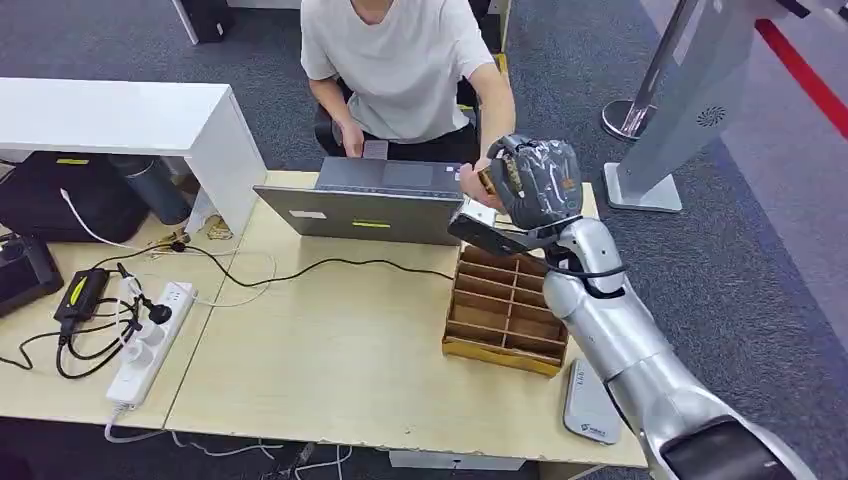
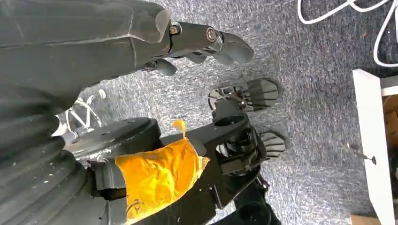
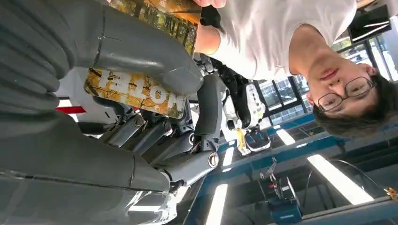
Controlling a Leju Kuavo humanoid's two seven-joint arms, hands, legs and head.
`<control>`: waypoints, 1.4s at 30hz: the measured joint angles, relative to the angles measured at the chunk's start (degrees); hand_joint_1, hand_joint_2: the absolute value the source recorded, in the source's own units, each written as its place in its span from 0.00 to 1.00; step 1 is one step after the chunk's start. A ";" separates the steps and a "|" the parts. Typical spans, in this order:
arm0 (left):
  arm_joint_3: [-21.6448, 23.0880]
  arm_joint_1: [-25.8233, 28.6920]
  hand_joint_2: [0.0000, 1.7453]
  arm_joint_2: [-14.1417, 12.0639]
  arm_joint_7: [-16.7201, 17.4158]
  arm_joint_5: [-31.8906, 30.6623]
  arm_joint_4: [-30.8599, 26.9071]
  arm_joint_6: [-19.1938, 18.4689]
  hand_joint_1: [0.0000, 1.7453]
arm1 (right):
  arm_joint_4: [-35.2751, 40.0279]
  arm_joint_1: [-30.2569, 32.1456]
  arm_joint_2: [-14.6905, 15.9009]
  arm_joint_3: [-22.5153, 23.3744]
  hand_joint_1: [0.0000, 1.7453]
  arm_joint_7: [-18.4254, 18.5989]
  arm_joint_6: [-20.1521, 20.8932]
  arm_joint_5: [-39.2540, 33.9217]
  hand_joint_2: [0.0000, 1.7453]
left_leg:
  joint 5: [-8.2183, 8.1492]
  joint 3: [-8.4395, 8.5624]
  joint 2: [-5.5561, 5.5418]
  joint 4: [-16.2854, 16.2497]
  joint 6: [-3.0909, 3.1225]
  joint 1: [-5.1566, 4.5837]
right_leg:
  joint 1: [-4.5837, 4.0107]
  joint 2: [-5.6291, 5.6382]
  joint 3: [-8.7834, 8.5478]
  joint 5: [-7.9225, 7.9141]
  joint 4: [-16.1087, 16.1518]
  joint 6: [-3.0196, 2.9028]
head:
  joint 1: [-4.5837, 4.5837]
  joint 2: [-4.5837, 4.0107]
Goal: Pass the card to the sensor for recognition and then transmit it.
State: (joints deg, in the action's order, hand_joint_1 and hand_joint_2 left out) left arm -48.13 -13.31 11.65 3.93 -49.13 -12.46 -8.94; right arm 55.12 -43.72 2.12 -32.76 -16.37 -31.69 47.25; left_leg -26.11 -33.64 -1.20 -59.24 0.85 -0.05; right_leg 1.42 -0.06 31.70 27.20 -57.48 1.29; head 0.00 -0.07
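Observation:
My right hand (image 1: 540, 180) is raised over the far right of the table, beside the laptop (image 1: 372, 205). It grips a yellow-brown patterned card (image 1: 489, 178) with white letters. In the right wrist view the card (image 3: 141, 90) lies clamped between the thick thumb (image 3: 145, 54) and the dark fingers (image 3: 187, 171). A seated person's hand (image 1: 470, 176) reaches to the card's far end, and the person's fingertips (image 3: 212, 3) touch that end. My left hand (image 2: 117, 37) hangs over grey carpet with its fingers apart and nothing in it.
A wooden compartment tray (image 1: 506, 310) stands under my right arm. A grey flat device (image 1: 590, 405) lies at the table's front right corner. A power strip (image 1: 150, 340) and cables lie on the left. A grey kiosk stand (image 1: 670, 110) rises at the right.

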 joint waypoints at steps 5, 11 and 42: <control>0.70 0.04 1.00 -0.02 -0.46 0.46 0.00 -0.37 0.00 | 0.00 0.02 0.00 0.00 1.00 0.07 0.33 -0.13 1.00 | 0.00 0.00 0.00 0.00 0.00 0.02 | -0.01 0.00 0.01 0.00 0.00 0.00 | 0.00 0.00; 1.75 0.10 1.00 -0.11 -1.42 1.90 0.00 0.72 0.00 | -0.07 0.12 0.02 0.00 1.00 -0.13 0.28 -0.55 1.00 | 0.00 -0.01 0.00 0.00 0.00 0.02 | -0.01 0.00 0.02 0.00 0.00 0.00 | 0.00 0.00; 4.83 1.32 1.00 -1.14 -0.72 6.56 0.00 0.48 0.00 | -0.85 1.25 5.77 4.68 1.00 -2.08 -0.68 -2.93 1.00 | 0.01 -0.01 0.00 -0.03 -0.01 0.02 | -0.02 0.01 0.04 -0.03 0.02 -0.01 | 0.00 0.00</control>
State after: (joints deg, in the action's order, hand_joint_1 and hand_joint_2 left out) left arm -43.30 -11.98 10.51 3.22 -42.58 -12.46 -8.46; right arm 54.27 -42.48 7.89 -28.08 -18.45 -32.37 44.33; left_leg -26.10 -33.66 -1.20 -59.27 0.84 -0.03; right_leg 1.40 -0.05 31.74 27.18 -57.47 1.27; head 0.00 -0.07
